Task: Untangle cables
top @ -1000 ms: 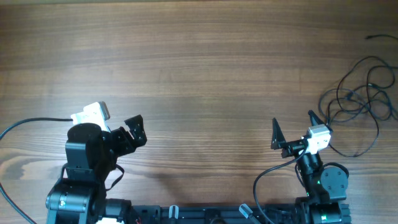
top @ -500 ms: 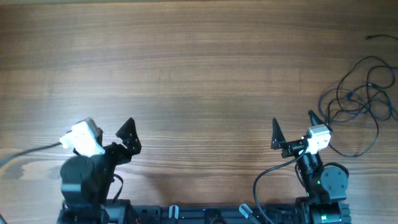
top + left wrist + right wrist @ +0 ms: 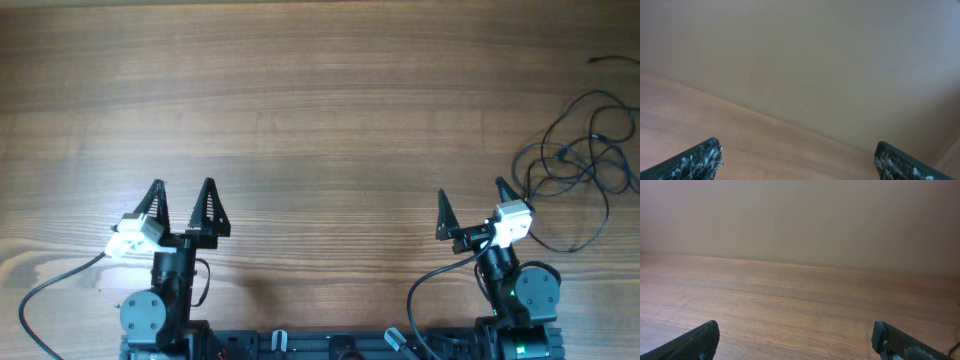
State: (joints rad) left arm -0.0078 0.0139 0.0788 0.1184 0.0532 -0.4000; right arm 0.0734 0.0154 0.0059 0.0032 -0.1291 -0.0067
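Left gripper (image 3: 181,188) is raised above the near edge of the brown wood-grain table (image 3: 320,100), fingers pointing straight across it, jaws spread wide, holding nothing. Right gripper (image 3: 470,192) has the same pose: wide open, empty. The bunch of thin black cables (image 3: 570,155) lies in loose loops at the table's right side, near the right gripper.

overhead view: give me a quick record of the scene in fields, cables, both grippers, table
cables: thin black cords in a loose tangle at the table's right edge
left gripper: open, empty, far from the cables
right gripper: open, empty, just beside the tangle
held: nothing by either gripper
table: bare wood
task state: cables not yet untangled
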